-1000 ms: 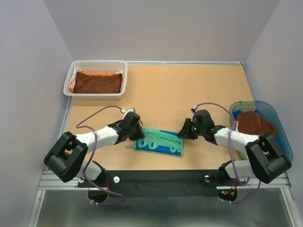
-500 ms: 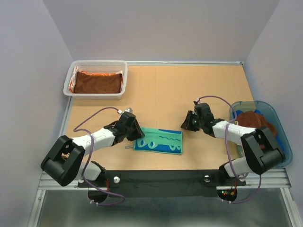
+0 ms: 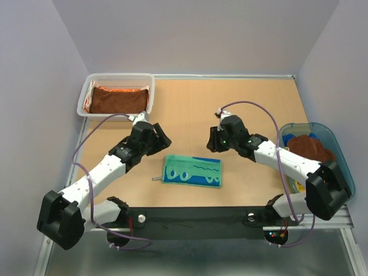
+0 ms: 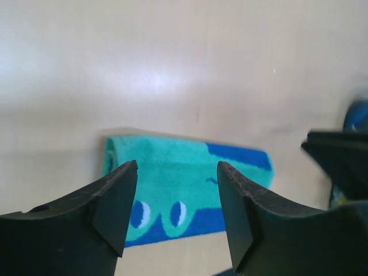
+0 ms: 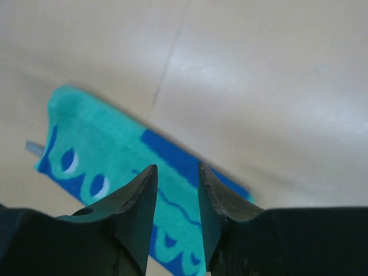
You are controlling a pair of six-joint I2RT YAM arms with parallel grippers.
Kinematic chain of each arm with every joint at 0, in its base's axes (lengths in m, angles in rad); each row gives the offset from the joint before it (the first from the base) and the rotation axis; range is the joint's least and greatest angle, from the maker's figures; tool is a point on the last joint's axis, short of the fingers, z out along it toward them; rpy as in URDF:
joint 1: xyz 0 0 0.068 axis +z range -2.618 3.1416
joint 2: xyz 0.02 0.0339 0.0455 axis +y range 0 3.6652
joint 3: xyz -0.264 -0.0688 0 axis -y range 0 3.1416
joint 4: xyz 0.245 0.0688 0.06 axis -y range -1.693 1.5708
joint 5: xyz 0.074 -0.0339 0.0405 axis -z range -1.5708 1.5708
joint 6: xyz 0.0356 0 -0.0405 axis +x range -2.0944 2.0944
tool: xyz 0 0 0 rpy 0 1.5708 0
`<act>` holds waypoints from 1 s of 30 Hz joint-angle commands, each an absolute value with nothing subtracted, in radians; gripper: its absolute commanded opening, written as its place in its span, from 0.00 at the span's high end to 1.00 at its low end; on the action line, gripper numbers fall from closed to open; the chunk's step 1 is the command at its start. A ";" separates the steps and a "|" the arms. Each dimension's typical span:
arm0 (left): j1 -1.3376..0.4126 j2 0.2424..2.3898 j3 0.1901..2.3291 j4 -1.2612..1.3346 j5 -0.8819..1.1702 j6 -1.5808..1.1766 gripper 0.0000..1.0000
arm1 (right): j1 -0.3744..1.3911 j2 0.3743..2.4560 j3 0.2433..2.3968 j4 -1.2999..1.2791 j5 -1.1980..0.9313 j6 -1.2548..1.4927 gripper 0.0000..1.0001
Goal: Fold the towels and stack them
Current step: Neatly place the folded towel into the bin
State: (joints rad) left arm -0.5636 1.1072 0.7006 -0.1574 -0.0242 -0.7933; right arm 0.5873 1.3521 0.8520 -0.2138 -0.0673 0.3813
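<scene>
A folded teal and blue towel lies flat on the table between the arms; it also shows in the left wrist view and in the right wrist view. My left gripper hovers up and to the left of it, jaws wide open and empty. My right gripper hangs above its right end, jaws a little apart with nothing between them. A brown towel lies on an orange one in the white basket.
A translucent blue-green tub stands at the right edge and holds another brown towel over other cloths. The white basket sits in the far left corner. A small pale tag sticks out at the folded towel's left end.
Both grippers have let go of the teal towel, lifted, and drawn back toward the far side. The left jaws opened wide and the right jaws opened slightly. The towel stays folded.
</scene>
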 commanded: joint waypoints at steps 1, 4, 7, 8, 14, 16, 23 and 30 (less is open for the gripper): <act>-0.473 1.051 0.735 -0.307 -0.159 -0.668 0.30 | 0.757 1.373 0.888 -0.325 -0.028 0.412 0.60; -0.424 1.002 0.723 -0.333 -0.176 -0.606 0.30 | 0.820 1.405 0.855 -0.379 -0.040 0.463 0.59; -0.400 0.970 0.697 -0.310 -0.158 -0.556 0.30 | 0.834 1.405 0.807 -0.438 -0.031 0.482 0.57; -0.394 0.954 0.678 -0.289 -0.158 -0.536 0.30 | 0.834 1.401 0.792 -0.446 -0.028 0.485 0.55; -0.388 0.928 0.637 -0.221 -0.135 -0.497 0.29 | 0.822 1.463 0.765 -0.509 0.067 0.463 0.40; -0.387 0.917 0.640 -0.222 -0.144 -0.488 0.29 | 0.795 1.523 0.781 -0.512 0.062 0.450 0.40; -0.384 0.873 0.632 -0.218 -0.160 -0.488 0.29 | 0.697 1.591 0.877 -0.538 0.195 0.419 0.40; -0.382 0.858 0.635 -0.225 -0.147 -0.489 0.28 | 0.660 1.514 1.017 -0.589 0.322 0.289 0.40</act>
State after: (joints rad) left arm -0.3904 0.8772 0.6430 -0.2504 -0.1398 -0.5053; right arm 0.6498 1.5864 0.9356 -0.5392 0.2291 0.3805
